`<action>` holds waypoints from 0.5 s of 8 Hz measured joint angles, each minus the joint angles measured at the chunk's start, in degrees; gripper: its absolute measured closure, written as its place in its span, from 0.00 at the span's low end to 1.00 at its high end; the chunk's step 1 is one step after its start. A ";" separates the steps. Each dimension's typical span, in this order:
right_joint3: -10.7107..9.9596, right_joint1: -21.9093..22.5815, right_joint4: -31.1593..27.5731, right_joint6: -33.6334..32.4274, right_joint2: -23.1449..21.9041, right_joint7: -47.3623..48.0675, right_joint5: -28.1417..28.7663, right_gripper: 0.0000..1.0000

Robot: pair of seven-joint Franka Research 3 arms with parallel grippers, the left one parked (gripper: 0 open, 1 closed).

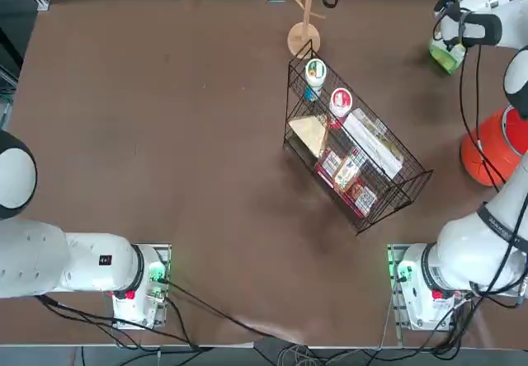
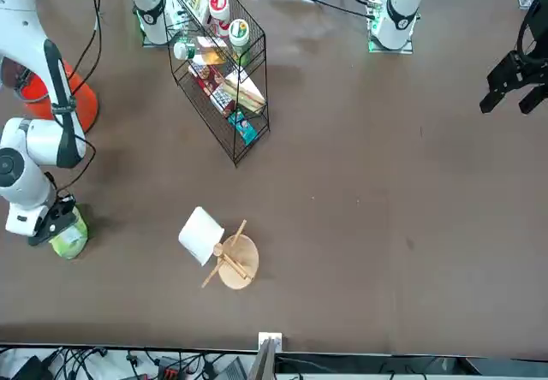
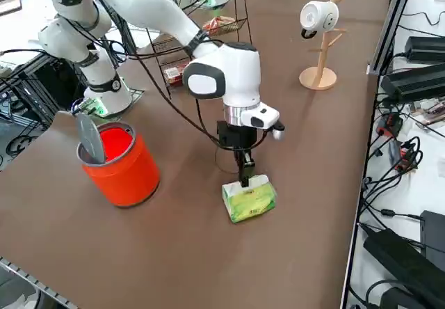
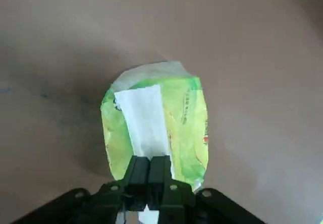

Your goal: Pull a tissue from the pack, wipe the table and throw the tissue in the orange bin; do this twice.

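The green pack point(image 3: 248, 199) lies flat on the brown table point(image 1: 165, 135) at its far right corner, white tissue point(image 4: 145, 118) showing along its top. My right gripper point(image 4: 149, 159) points down at a slight tilt onto the near end of that white strip, fingers pressed together and shut on the tissue. In the right side view the gripper point(image 3: 245, 178) touches the pack's top edge. From overhead the arm's wrist covers part of the pack point(image 1: 446, 54). The orange bin point(image 3: 122, 163) stands nearer the arm's base, an arm's width from the pack, with a grey liner in its open mouth.
A black wire basket rack point(image 1: 355, 156) with cans and packets stands mid-table. A wooden mug stand point(image 3: 320, 44) carrying a white mug sits at the far edge. The table's right edge and cables point(image 3: 396, 149) run well away from the pack.
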 joint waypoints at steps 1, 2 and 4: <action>0.06 0.33 0.20 -2.12 -0.89 0.95 0.02 0.99; 0.08 0.52 0.34 -4.16 -1.95 1.61 0.45 0.99; 0.14 1.06 1.46 -9.25 -4.01 1.64 1.72 0.99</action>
